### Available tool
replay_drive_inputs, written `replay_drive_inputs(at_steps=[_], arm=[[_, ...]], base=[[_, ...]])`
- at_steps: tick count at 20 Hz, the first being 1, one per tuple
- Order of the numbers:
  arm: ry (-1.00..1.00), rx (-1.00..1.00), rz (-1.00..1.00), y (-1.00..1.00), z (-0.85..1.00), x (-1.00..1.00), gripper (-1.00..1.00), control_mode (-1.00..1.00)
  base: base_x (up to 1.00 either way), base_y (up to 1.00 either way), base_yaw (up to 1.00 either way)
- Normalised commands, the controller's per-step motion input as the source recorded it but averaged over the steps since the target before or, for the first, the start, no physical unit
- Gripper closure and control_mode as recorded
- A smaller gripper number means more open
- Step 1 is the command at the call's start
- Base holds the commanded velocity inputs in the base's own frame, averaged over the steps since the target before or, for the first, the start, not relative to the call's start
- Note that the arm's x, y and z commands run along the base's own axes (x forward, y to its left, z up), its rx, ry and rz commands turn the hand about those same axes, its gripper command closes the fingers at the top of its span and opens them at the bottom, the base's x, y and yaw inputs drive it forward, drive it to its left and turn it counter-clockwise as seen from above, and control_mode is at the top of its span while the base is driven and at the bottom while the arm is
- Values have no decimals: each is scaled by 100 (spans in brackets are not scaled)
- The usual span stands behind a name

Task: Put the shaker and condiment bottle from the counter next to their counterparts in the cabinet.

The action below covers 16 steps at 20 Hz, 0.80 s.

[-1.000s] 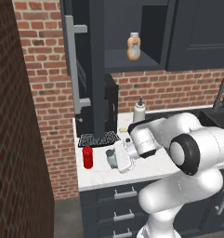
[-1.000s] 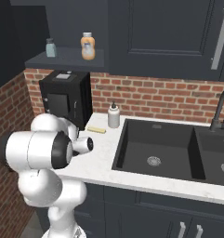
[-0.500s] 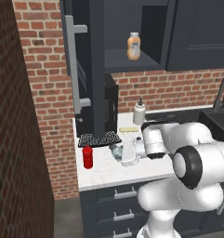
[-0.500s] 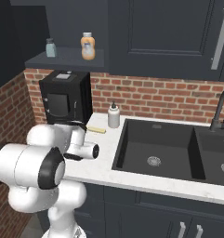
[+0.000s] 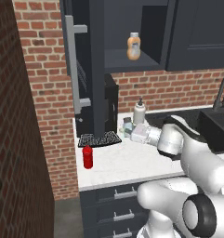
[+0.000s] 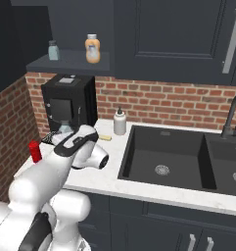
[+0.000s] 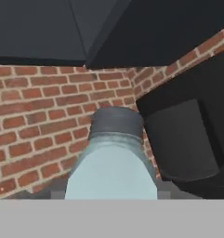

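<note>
Above white marbled counter point(image 5: 118, 162), end effector point(image 5: 128, 131) grips squat grey-blue shaker point(image 7: 111, 172) mid-body; probably light, rigid, slippery.

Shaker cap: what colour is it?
Dark grey, over a pale grey-blue shaker; clearest in the hand view.

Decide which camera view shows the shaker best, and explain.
The hand view: the shaker is close up, pale body and grey cap clear. The left base view shows it small beside the arm; the right base view shows just its top.
</note>
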Motion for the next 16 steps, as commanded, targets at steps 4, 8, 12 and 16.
replay_drive_inputs(at_steps=[4, 8, 12, 16], arm=[[0, 5, -45, 0, 100, -3, 100, -100], [0, 0, -54, 0, 100, -1, 100, -100], [0, 0, -51, -16, 100, -14, 100, -100], [-8, 0, -35, -6, 100, -18, 100, -100]], base=[[0, 0, 0], [0, 0, 0], [0, 0, 0], [0, 0, 0]])
